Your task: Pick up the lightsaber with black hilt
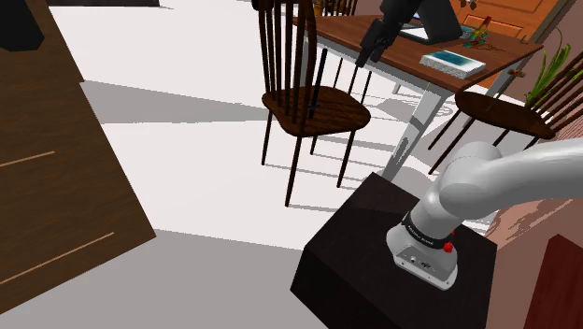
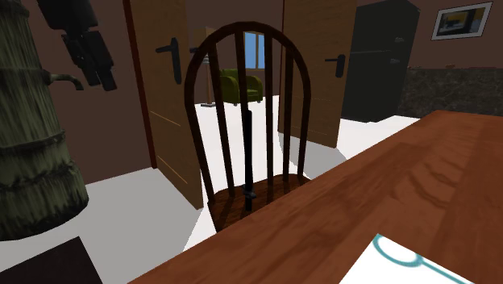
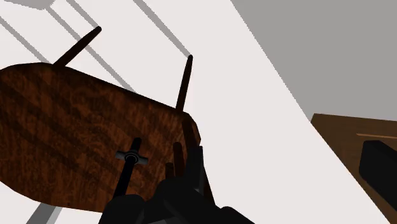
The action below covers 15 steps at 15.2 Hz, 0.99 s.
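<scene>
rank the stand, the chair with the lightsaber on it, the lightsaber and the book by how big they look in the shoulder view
1. stand, though it sits nearest the camera
2. chair
3. lightsaber and book: unsure, the lightsaber runs longer but far thinner

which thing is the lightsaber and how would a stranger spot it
Find the dark wooden spindle-back chair left of the table in the shoulder view. A thin rod, the lightsaber, stands nearly upright on its seat. Unlike the chair's brown spindles, it is black with a small crossguard near its lower end.
</scene>
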Available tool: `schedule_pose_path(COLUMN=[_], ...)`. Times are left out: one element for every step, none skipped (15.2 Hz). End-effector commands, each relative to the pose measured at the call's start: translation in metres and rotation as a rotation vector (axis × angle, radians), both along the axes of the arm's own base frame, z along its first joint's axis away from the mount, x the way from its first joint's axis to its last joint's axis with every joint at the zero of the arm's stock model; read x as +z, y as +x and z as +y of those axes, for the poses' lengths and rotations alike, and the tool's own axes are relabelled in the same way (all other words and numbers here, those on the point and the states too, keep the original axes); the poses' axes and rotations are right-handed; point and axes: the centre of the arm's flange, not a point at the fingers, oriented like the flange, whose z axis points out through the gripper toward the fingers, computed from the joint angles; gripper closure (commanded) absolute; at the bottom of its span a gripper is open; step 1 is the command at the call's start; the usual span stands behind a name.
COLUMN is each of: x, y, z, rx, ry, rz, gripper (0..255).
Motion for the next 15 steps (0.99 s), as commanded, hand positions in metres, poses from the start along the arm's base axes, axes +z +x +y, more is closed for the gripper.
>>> schedule_pose_path(x=[0.0,0.0,0.0,0.0,0.0,-0.001,-0.001,-0.002,-0.003,-0.004,-0.004,-0.006,-0.007,-0.008,-0.009], y=[0.0,0.012,0.024,0.036,0.047,0.059,0.071,0.083,0.095,0.107,0.119,0.131,0.143,0.154,0.166], z=[0.0,-0.008,-0.016,-0.024,-0.032,-0.04,-0.048,-0.056,-0.064,-0.072,-0.08,-0.088,-0.096,-0.104,-0.112], rx=[0.0,0.001,0.001,0.002,0.003,0.004,0.004,0.005,0.006,0.007,0.007,0.008,0.009,0.01,0.01], ry=[0.0,-0.002,-0.003,-0.005,-0.006,-0.008,-0.009,-0.011,-0.012,-0.014,-0.015,-0.017,-0.019,-0.02,-0.022], rz=[0.0,0.01,0.021,0.031,0.042,0.052,0.063,0.073,0.084,0.094,0.105,0.115,0.125,0.136,0.146], gripper=[0,0,0,0,0,0,0,0,0,0,0,0,0,0,0])
